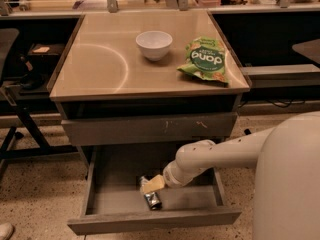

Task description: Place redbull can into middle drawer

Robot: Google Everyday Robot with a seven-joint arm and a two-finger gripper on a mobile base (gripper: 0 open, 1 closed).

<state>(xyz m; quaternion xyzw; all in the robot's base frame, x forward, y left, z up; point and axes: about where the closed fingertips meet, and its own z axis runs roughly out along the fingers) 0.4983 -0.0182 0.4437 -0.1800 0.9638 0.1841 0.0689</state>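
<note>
The middle drawer [116, 200] is pulled open below the table, showing its flat grey floor and plain front panel. The redbull can [153, 199] lies on its side on the drawer floor, near the middle. My gripper [152, 184] reaches down into the drawer from the right and sits right over the can's far end, touching or almost touching it. My white arm [210, 156] covers the drawer's right rear part.
A white bowl [154, 44] and a green snack bag [204, 60] sit on the table top [95, 64]. A closed grey drawer front with orange scuffs [150, 129] is just above the open drawer. My white base [290, 184] fills the right foreground. Dark furniture stands at the left.
</note>
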